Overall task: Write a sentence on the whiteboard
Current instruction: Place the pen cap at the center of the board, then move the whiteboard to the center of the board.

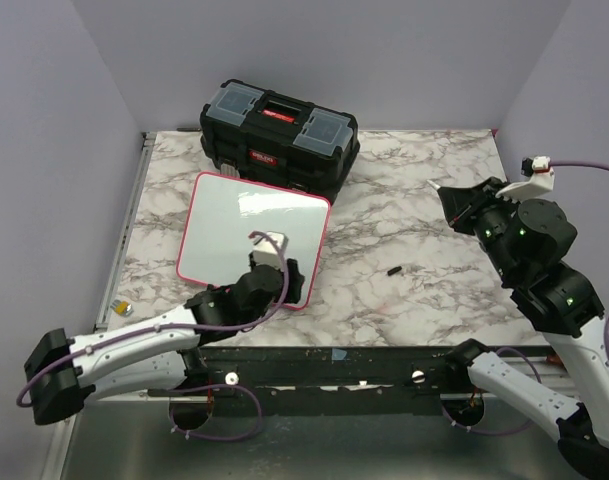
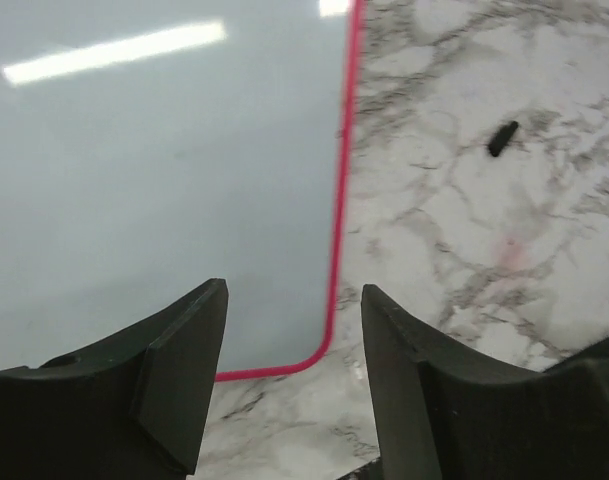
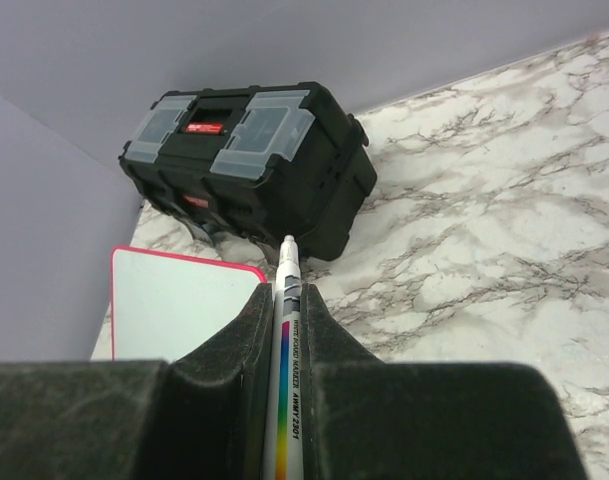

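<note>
The whiteboard [image 1: 239, 235] lies flat on the marble table, white with a thin red rim; its surface is blank and no sentence shows on it. My left gripper [image 1: 296, 278] hovers over the board's near right corner [image 2: 319, 355]. It [image 2: 294, 300] is open, with only board and table between its fingers. My right gripper [image 1: 452, 200] is raised at the right, well away from the board. It [image 3: 287, 295] is shut on a white whiteboard marker [image 3: 289, 350] with a rainbow stripe, whose uncapped tip points towards the whiteboard [image 3: 174, 305].
A black toolbox [image 1: 279, 135] with a red latch stands just behind the board, also in the right wrist view [image 3: 249, 165]. A small black marker cap [image 1: 393, 270] lies on the marble right of the board [image 2: 502, 138]. Lilac walls enclose the table.
</note>
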